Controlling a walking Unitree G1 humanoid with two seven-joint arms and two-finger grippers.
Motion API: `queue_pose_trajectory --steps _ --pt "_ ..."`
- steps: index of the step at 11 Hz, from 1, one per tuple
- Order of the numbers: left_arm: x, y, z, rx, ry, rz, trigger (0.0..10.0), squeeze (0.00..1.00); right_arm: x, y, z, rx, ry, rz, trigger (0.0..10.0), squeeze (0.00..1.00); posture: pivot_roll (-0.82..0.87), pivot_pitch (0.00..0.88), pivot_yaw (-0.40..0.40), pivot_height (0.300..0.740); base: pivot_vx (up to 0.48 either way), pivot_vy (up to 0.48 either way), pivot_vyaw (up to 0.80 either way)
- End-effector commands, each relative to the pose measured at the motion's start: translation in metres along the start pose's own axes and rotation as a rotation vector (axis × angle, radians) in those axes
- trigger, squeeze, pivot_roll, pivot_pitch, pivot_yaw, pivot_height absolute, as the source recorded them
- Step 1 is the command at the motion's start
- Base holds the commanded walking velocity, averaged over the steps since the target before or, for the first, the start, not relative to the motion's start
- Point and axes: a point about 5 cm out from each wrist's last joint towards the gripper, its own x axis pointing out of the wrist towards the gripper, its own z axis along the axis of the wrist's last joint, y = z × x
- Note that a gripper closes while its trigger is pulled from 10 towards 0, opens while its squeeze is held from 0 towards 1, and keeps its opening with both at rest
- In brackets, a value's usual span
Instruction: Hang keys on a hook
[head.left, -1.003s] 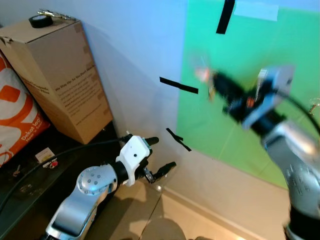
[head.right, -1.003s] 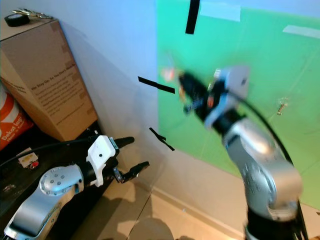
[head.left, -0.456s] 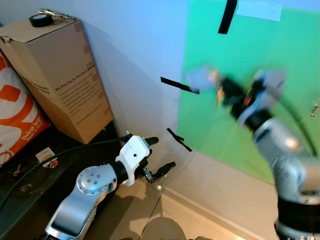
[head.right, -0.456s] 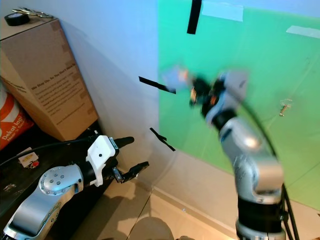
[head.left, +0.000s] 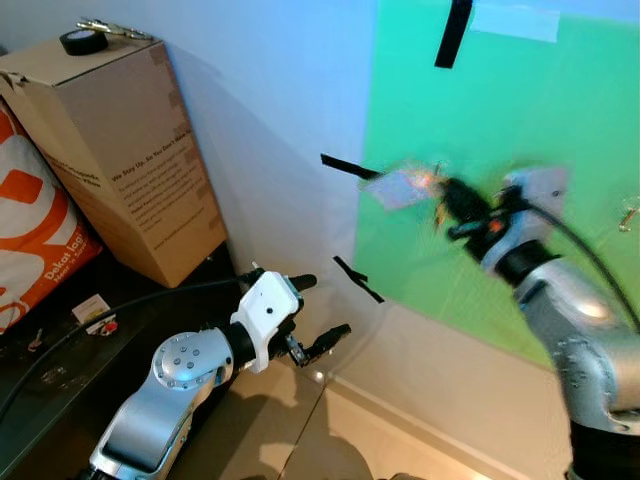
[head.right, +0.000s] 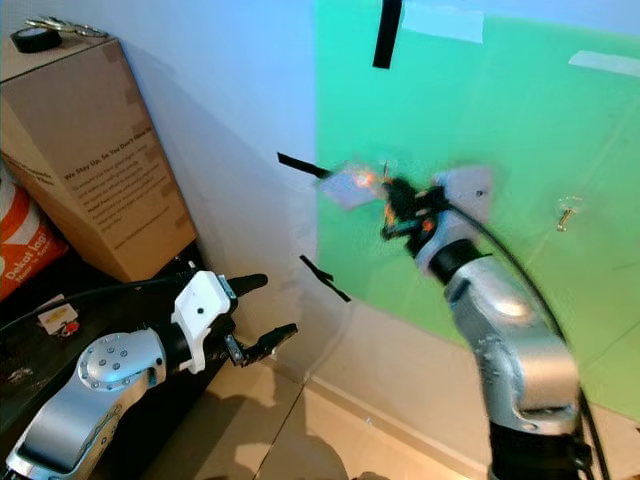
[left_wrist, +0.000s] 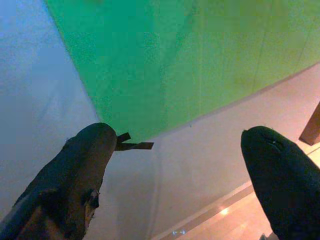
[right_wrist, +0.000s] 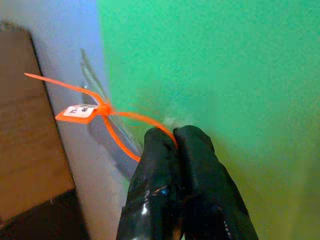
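One orange tag loop (right_wrist: 107, 112) is being pinched by the closed right hand (right_wrist: 175, 137) against one green sheet (head.left: 500, 120); the left hand (head.left: 320, 310) is being held spread, empty.

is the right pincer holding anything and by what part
Yes. The right pincer is shut on the orange plastic tie, pinching one end of its loop; the tag hangs free. The left pincer is open, holding nothing.

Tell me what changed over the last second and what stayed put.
The right gripper, shut on an orange tie with a tag, swung slightly lower against the green sheet, its forearm shifting beneath it. The left gripper stayed open and low by the wall. The cardboard box and black tape strips did not move.
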Motion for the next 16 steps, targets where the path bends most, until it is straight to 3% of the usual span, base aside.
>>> queue_pose_trajectory --steps 1,5,6,8,11,13,16 --pt "-0.001 0.0 0.001 0.008 0.006 -0.008 10.0 0.0 -0.006 -0.001 0.013 0.019 -0.08 0.003 10.0 0.0 -0.02 0.0 0.064 0.74 0.0 0.0 0.0" --pt "-0.001 -0.001 0.0 0.01 0.004 -0.014 10.0 0.0 -0.01 -0.009 0.031 0.144 -0.246 -0.065 10.0 0.0 -0.02 0.0 0.065 0.74 0.0 0.0 0.0" --pt "-0.001 -0.001 0.0 0.009 0.005 -0.014 10.0 0.0 -0.01 -0.01 0.032 0.164 -0.244 -0.055 10.0 0.0 -0.02 0.0 0.065 0.74 0.0 0.0 0.0" --pt "-0.001 -0.001 0.001 0.007 0.005 -0.014 10.0 0.0 -0.011 -0.007 0.011 0.114 -0.057 0.01 10.0 0.0 -0.02 0.0 0.065 0.74 0.0 0.0 0.0" --pt "0.0 0.0 0.001 0.007 0.004 -0.011 10.0 0.0 -0.011 0.017 -0.009 0.195 0.119 0.189 10.0 0.0 -0.02 0.0 0.063 0.74 0.0 0.0 0.0" --pt "0.0 0.001 0.002 0.009 0.004 -0.01 10.0 0.0 -0.002 0.023 -0.01 0.18 0.147 0.205 10.0 0.0 -0.02 0.0 0.062 0.74 0.0 0.0 0.0" --pt "-0.003 0.002 0.002 0.011 0.004 0.0 10.0 0.0 -0.001 0.034 0.01 0.128 0.047 0.329 10.0 0.0 -0.01 0.0 0.056 0.74 0.0 0.0 0.0"
